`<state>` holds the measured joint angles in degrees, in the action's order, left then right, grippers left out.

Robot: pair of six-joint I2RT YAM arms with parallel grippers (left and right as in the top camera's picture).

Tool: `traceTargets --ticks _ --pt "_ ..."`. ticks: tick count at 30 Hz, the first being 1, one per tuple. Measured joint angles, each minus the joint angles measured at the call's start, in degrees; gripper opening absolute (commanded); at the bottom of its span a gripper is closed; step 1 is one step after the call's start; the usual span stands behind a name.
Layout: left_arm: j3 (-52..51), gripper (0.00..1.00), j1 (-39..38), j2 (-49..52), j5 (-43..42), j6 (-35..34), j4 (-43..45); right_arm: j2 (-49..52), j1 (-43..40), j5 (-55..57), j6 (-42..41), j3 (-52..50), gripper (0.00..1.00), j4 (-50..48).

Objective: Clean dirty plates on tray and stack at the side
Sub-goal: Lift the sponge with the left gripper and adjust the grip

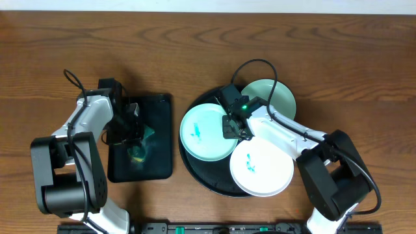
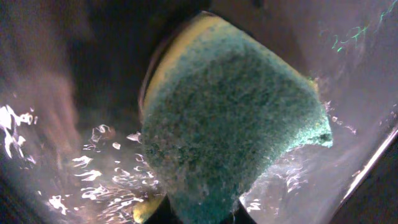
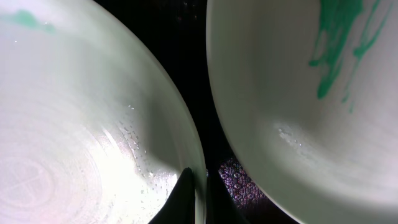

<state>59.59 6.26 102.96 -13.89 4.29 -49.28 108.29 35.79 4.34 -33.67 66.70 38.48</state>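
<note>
**Plates.** The smeared mint-green plate lies in the left part of the round black tray, with a teal-blue streak near its middle. The white plate, also streaked, lies at the tray's near right side. A second mint-green plate, with green smears visible, overhangs the tray's far right rim. No plate has yet been stacked beside the tray.

**Right gripper.** The right gripper sits over the middle of the tray, at the inner edge of the smeared mint-green plate. In the wrist view its jaws are fully closed on that plate's rim, one dark finger on top and one below. A strip of bare tray separates this rim from the second mint-green plate. The pinch probably serves to brace the plate against sliding during wiping, or to prepare a lift.

**Left gripper.** The left gripper is well to the left of the tray, down over the rectangular black tray. Its jaws are closed. The wrist view is filled by the sponge, green scouring face towards the camera and yellow foam behind, so the sponge appears to be clamped. Bright droplets around it suggest the rectangular tray is wet.

**Step in hand.** Judged from this layout, the sponge must next travel to the held plate
</note>
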Motion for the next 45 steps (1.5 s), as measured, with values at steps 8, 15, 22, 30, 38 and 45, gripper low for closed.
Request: traceTargets --ticks 8,15,22,30,38,45 --pt "0.00 0.75 0.00 0.00 0.11 -0.44 0.26 0.00 0.00 0.00 0.00 0.00 0.01 0.02" --pt "0.00 0.75 0.07 0.00 0.46 -1.73 0.28 0.00 0.00 0.00 0.00 0.00 0.01 0.02" --pt "0.00 0.74 0.07 -1.86 0.50 -1.95 -0.17 0.00 0.00 0.00 0.00 0.00 0.01 0.02" --pt "0.00 0.66 0.07 -8.52 0.52 -2.36 -2.08 0.00 0.00 0.00 0.00 0.00 0.02 0.02" --pt "0.00 0.65 0.07 -8.37 0.50 -2.38 -1.97 0.00 0.00 0.00 0.00 0.00 0.02 0.02" --pt "0.00 0.56 0.07 -3.63 0.46 -2.56 -1.25 0.00 0.00 0.00 0.00 0.00 0.01 0.02"
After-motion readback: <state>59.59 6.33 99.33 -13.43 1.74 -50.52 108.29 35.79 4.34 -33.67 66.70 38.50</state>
